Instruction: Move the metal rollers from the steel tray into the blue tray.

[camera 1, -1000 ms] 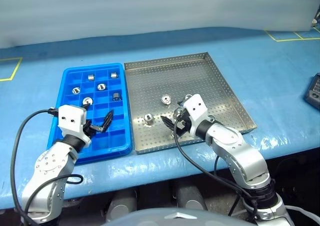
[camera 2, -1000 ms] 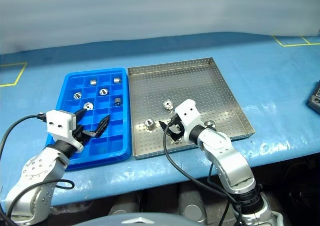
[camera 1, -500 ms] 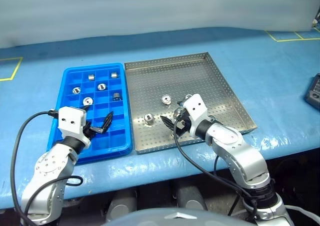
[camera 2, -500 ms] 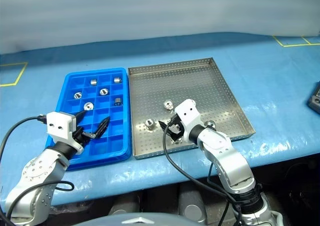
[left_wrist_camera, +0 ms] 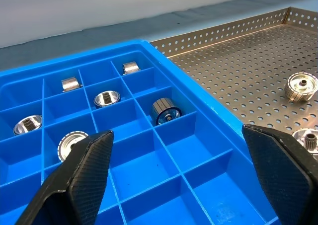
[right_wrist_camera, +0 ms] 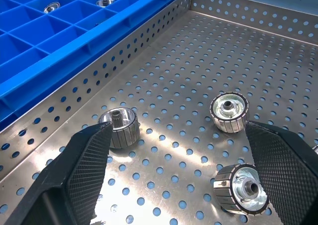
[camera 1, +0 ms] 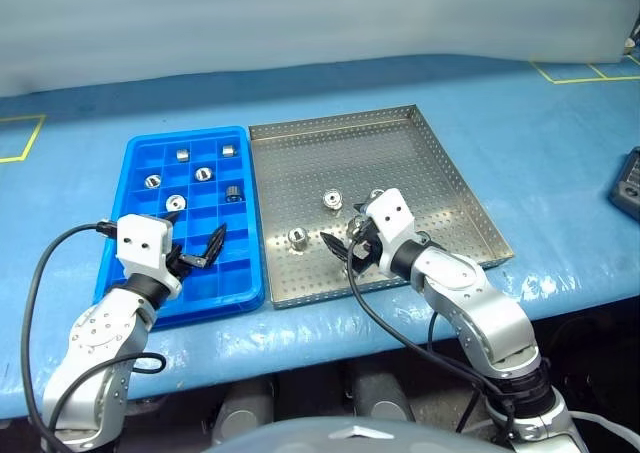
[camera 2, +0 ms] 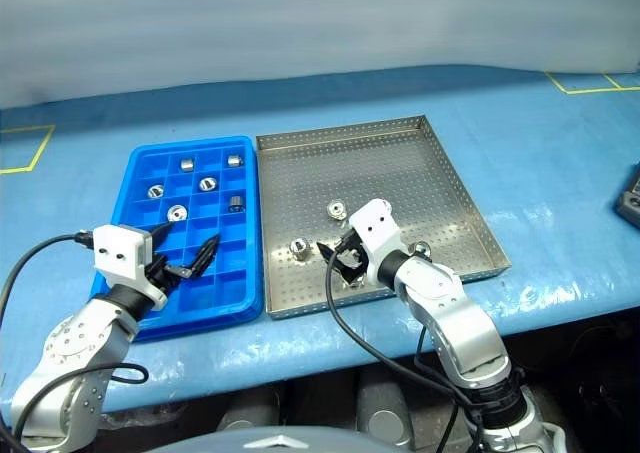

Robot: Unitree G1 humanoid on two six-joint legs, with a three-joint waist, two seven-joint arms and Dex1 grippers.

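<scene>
Silver-grey jointed arms carry white boxy wrist blocks, looping black cables and black textured fingers (left_wrist_camera: 84, 175).

Nothing is changing between the earlier pictures and now: no arm is moving, no small shiny metal roller (camera 1: 297, 238) is shifting on the perforated square steel tray (camera 1: 420, 163), and none is arriving in the bright blue compartmented plastic tray (camera 1: 140, 148).

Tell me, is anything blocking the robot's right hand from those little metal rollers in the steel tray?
Nothing visible is. The right hand hangs open over the steel tray, with three metal rollers lying loose on the perforated floor just ahead of its fingers. Only bare tray floor lies between them.
</scene>
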